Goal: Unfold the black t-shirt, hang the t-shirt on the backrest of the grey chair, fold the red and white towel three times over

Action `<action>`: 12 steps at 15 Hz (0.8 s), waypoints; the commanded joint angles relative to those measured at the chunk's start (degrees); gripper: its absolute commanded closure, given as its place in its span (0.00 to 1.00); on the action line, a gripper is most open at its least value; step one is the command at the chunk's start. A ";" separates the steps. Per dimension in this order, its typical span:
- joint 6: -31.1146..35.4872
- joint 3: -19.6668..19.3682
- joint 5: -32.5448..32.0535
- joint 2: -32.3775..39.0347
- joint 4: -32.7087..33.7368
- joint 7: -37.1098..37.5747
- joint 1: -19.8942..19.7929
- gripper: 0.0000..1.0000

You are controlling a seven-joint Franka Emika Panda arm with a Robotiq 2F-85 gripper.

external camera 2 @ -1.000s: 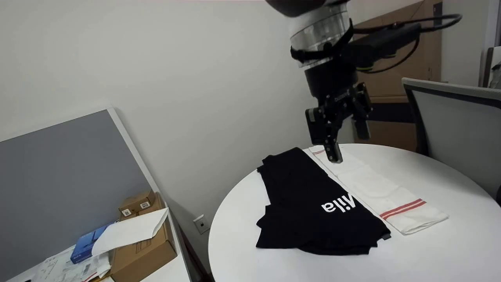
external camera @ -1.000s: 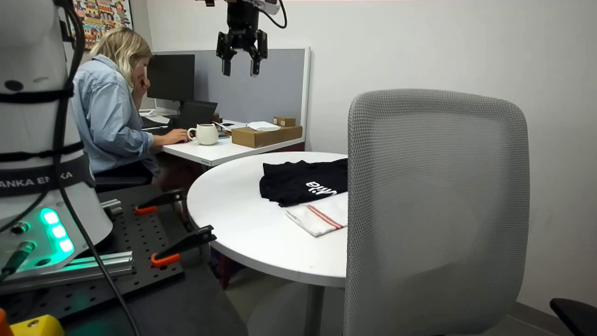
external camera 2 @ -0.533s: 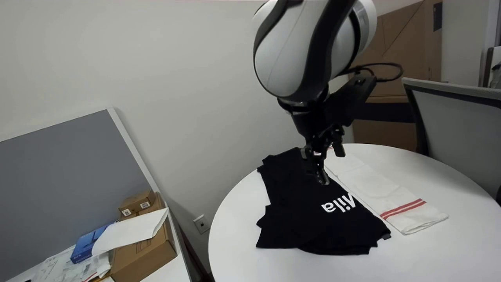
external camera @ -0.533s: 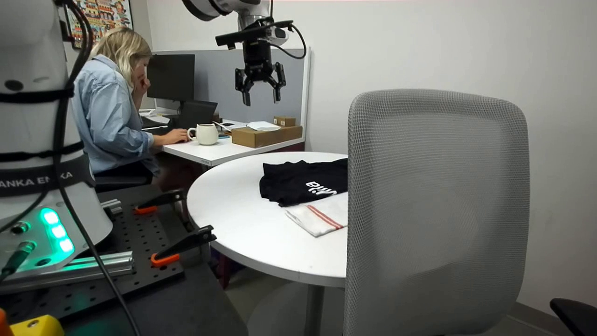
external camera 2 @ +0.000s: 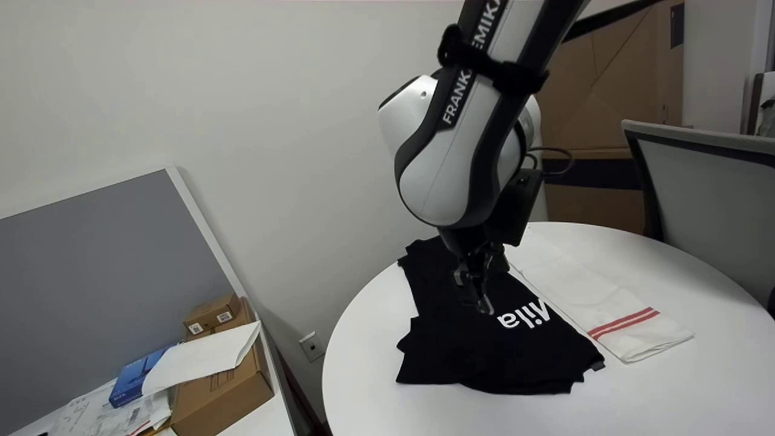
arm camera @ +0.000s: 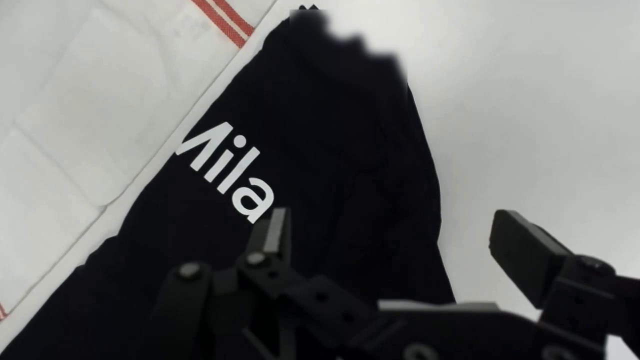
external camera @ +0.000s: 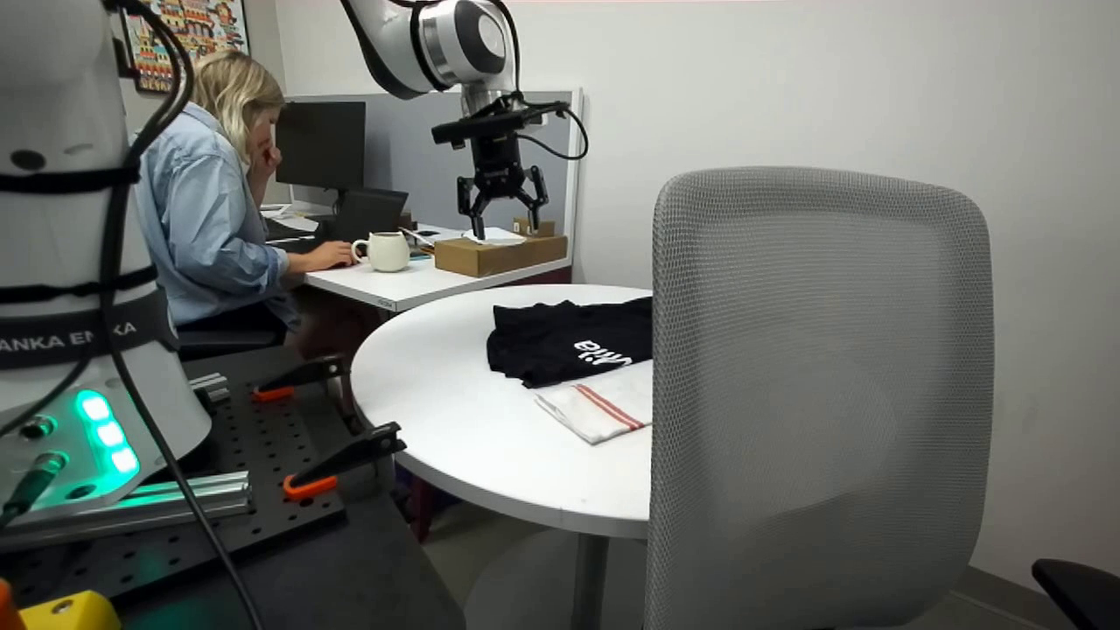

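Observation:
The black t-shirt (external camera: 560,341) lies folded and flat on a round white table, its white print facing up. It also shows in an exterior view (external camera 2: 484,357) and fills the middle of the wrist view (arm camera: 345,150). The red and white towel (external camera 2: 599,297) lies flat in a long strip beside it, also at the upper left of the wrist view (arm camera: 100,100). The grey chair (external camera: 822,394) stands at the table's edge, its backrest bare, hiding part of both cloths. My gripper (external camera: 507,230) is open and empty, pointing down above the t-shirt; its fingers (arm camera: 389,215) straddle one edge of it.
The round table (external camera: 437,394) stands between the robot's base and the chair. Behind it a desk bears a cardboard box (external camera: 490,257) and a mug (external camera: 388,252). A person (external camera: 210,201) sits there. Clamps (external camera: 346,459) stick out by the table's near edge.
My gripper has come down from high above the table, moving right in an exterior view, and is lower over the t-shirt. It stays open. The t-shirt, towel and chair have not moved.

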 commanded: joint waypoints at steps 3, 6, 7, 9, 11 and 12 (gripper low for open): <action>0.11 0.16 -3.00 8.14 5.32 1.91 2.64 0.00; -0.04 -0.42 -5.39 11.62 7.29 2.94 4.24 0.00; -0.07 -0.67 -6.50 12.83 7.89 3.50 4.73 0.00; -0.15 -1.29 -8.57 15.50 9.39 4.77 5.68 0.00; -0.15 -2.05 -10.42 18.44 11.11 6.21 6.69 0.00; -0.19 -2.43 -11.12 19.83 11.97 6.72 7.15 0.00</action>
